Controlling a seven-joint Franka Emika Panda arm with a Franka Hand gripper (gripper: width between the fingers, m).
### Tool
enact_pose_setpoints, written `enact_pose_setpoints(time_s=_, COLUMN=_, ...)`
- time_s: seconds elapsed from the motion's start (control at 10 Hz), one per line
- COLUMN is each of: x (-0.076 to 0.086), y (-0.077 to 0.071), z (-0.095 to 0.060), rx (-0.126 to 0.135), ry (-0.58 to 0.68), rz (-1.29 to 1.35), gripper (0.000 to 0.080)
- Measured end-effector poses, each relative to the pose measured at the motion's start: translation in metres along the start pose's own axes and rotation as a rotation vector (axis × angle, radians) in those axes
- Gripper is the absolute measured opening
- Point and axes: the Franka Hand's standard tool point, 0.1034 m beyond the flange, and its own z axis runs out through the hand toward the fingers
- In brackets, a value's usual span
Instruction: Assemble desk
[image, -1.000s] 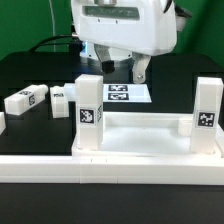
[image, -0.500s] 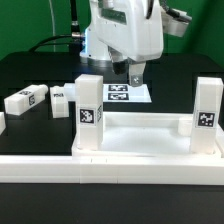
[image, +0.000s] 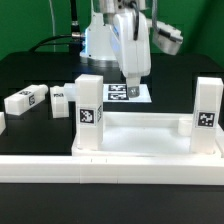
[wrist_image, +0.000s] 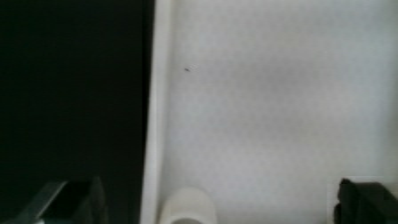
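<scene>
Watching from the exterior view, the gripper (image: 133, 88) is hanging just in front of the marker board (image: 125, 92). It has swung down and slightly toward the exterior view's right in the last second, the wrist turning as it went (it started higher). To me that looks like the arm repositioning between steps, probably going for a fresh part.

The top (image: 150, 135) is lying in front of the board, toward the camera. It is white and tray-like, with a raised rim. A leg (image: 90, 112) is standing upright at the corner nearest the board's left side, and a second leg (image: 207, 118) is standing at the corner well off to the board's right. Each is showing a black-and-white tag. A loose leg (image: 60, 95) is lying to the exterior view's left of the board, and another loose leg (image: 25, 100) farther out the same way. So half the legs look placed.

In the wrist view, the fingertips (wrist_image: 80, 200) are sitting wide apart with nothing held between them, so the jaws are open. Below them a plain white surface (wrist_image: 267, 100) is showing beside the black table (wrist_image: 71, 90), and I cannot tell which part it is.
</scene>
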Motion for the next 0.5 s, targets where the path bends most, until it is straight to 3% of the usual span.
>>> enact_pose_setpoints(time_s=0.3, x=0.0, y=0.001, z=0.002, rx=0.003, ry=0.005, rz=-0.005, gripper=0.0649)
enact_pose_setpoints(time_s=0.4, x=-0.002, y=0.008, z=0.012, rx=-0.002, ry=0.016, rz=-0.01, gripper=0.0649)
enact_pose_setpoints(time_s=0.5, x=-0.004, y=0.017, z=0.025, rx=-0.027, ry=0.021, rz=-0.016, gripper=0.0649)
